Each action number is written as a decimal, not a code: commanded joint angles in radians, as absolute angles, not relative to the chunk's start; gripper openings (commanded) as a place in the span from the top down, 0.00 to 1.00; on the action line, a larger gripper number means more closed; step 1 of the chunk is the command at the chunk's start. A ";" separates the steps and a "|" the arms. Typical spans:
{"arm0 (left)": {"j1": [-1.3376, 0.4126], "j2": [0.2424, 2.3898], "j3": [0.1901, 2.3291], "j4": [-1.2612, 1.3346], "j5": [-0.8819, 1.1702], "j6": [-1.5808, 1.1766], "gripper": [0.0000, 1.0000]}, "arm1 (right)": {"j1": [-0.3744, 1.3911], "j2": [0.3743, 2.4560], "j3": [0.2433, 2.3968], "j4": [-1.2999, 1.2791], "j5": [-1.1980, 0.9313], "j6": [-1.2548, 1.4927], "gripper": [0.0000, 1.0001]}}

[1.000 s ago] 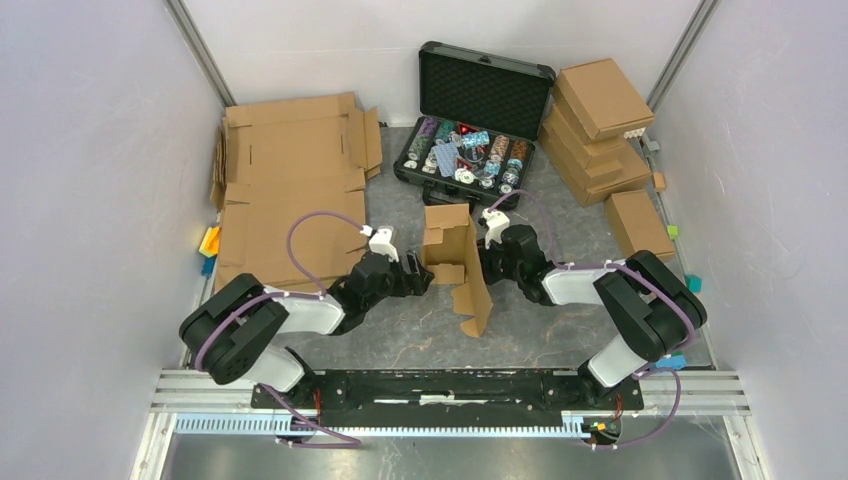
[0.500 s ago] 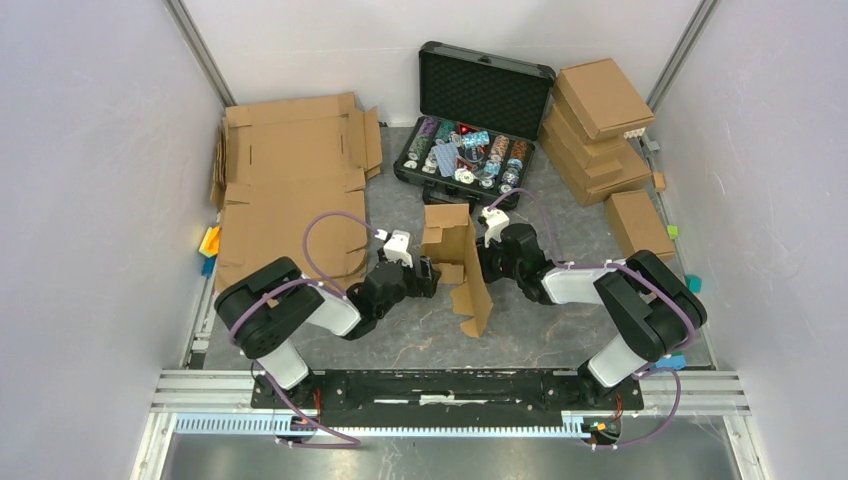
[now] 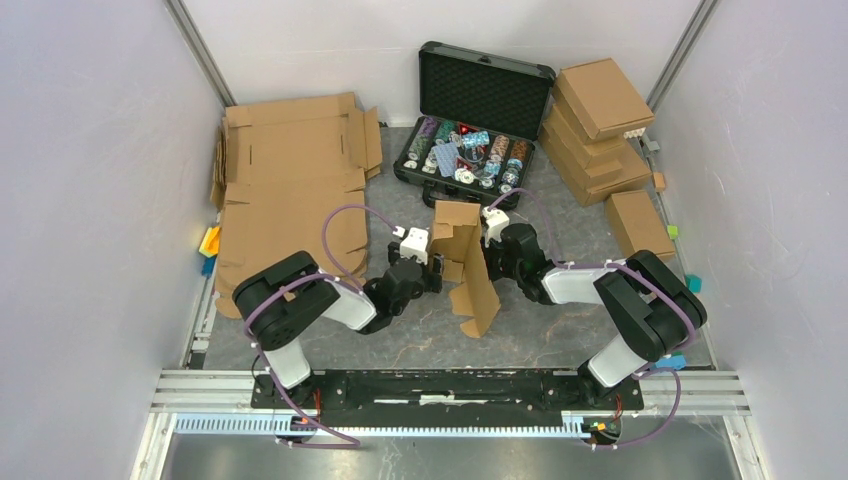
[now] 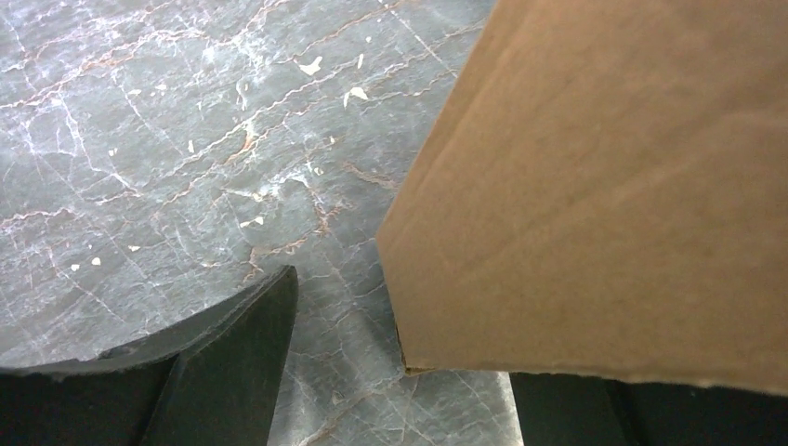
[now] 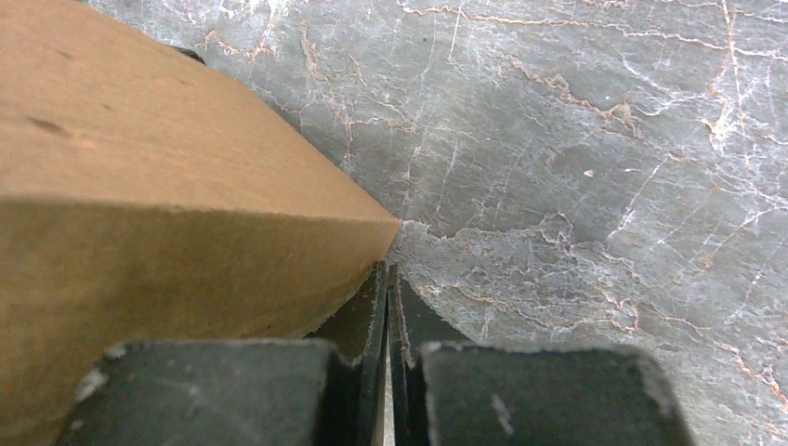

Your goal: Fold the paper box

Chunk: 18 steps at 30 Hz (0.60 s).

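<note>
The paper box (image 3: 462, 250) stands half folded on the grey marbled table, its walls upright and one long flap reaching toward the arms. My left gripper (image 3: 432, 272) is at the box's left side. In the left wrist view it (image 4: 395, 372) is open, with a box panel (image 4: 604, 186) lying over its right finger and bare table between the fingers. My right gripper (image 3: 487, 262) is against the box's right side. In the right wrist view it (image 5: 387, 297) is shut with nothing between the fingers, and the box wall (image 5: 158, 232) rests beside its left finger.
An open black case (image 3: 470, 140) of chips stands behind the box. Large flat cardboard sheets (image 3: 290, 190) lie at the left. A stack of closed boxes (image 3: 595, 130) and one single box (image 3: 638, 222) sit at the right. Small coloured blocks (image 3: 209, 243) lie by the left wall.
My left arm has swung right and its gripper has reached the box's left side. The box has shifted slightly right and stands as upright as before. The right arm has barely moved.
</note>
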State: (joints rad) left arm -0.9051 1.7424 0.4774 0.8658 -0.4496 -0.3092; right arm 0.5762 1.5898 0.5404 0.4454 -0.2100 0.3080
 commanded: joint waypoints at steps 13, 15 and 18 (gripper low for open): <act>-0.839 1.695 0.449 0.801 -0.371 -0.489 0.13 | 0.582 1.581 0.586 0.469 -0.235 0.299 0.97; -0.838 1.697 0.461 0.773 -0.354 -0.502 0.13 | 0.581 1.579 0.588 0.467 -0.236 0.299 0.97; -0.836 1.686 0.455 0.752 -0.338 -0.510 0.13 | 0.581 1.575 0.589 0.460 -0.233 0.297 0.97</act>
State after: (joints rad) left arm -0.8402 1.7035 0.4622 0.8162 -0.3882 -0.4492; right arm 0.5762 1.5898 0.5537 0.4458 -0.2272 0.3077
